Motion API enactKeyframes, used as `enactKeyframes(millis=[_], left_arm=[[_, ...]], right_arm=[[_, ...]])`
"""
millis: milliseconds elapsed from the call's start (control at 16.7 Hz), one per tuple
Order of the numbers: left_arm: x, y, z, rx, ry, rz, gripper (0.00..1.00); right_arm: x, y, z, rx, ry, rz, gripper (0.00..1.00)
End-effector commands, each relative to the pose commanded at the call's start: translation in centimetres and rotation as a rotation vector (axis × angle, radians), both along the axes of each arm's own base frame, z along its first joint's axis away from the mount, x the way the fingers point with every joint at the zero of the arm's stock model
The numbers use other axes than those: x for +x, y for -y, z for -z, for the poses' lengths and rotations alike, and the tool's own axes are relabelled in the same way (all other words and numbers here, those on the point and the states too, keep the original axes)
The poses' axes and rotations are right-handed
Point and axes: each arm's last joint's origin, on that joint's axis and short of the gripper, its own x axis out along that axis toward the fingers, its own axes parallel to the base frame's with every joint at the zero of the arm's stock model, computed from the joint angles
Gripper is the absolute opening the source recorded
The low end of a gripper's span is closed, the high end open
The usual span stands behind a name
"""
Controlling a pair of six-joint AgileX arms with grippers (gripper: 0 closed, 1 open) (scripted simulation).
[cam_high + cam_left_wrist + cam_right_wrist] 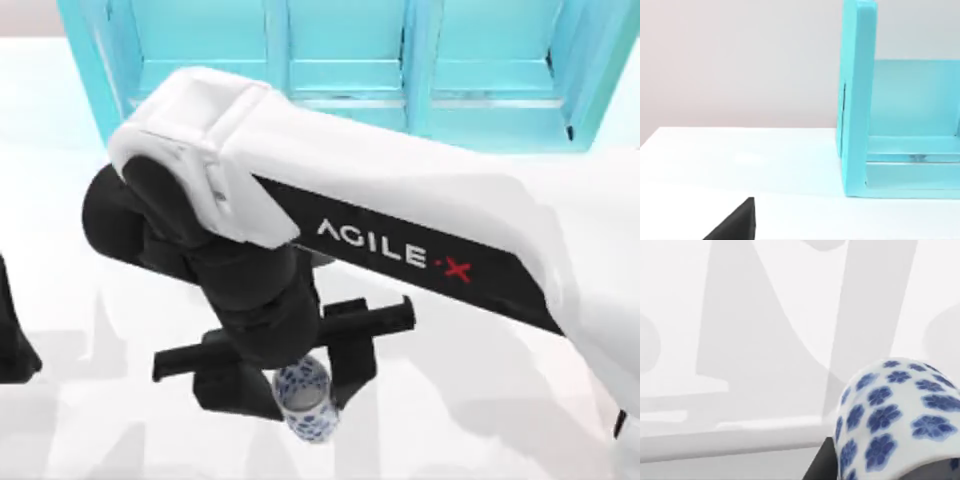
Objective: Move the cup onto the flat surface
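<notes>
Blue-flowered cup (305, 398) half hidden under right arm's jaws (300, 385).

"agile·x" in white letters with a red x, on the right arm (400, 250).

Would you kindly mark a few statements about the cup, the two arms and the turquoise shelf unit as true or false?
1. The cup is white with blue flowers. True.
2. The right gripper is at the cup, near the table's front edge. True.
3. The cup stands inside the turquoise shelf unit. False: it is out over the white table, well in front of the unit.
4. The left arm reaches across the table's middle. False: it sits at the left edge.
</notes>
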Motion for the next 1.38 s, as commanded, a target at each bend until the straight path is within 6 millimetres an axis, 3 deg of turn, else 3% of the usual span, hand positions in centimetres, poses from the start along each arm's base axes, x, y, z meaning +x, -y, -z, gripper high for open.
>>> enactKeyframes(millis=[180,420,960,1380], left_arm=[[0.0,0.0,0.0,0.0,0.0,0.0,1.0],[0.0,0.0,0.0,0.0,0.0,0.0,1.0],[0.0,0.0,0.0,0.0,0.0,0.0,1.0],[0.0,0.0,0.0,0.0,0.0,0.0,1.0]], right_arm=[[-3.3,-4.1,0.1,0.048,0.049,0.019,0.0],[-5.5,-6.6,-1.8,0.187,0.113,0.068,0.0],[-5.5,-6.8,-2.1,0.221,0.126,0.087,0.0],[-5.4,-7.1,1.7,0.224,0.126,0.083,0.0]])
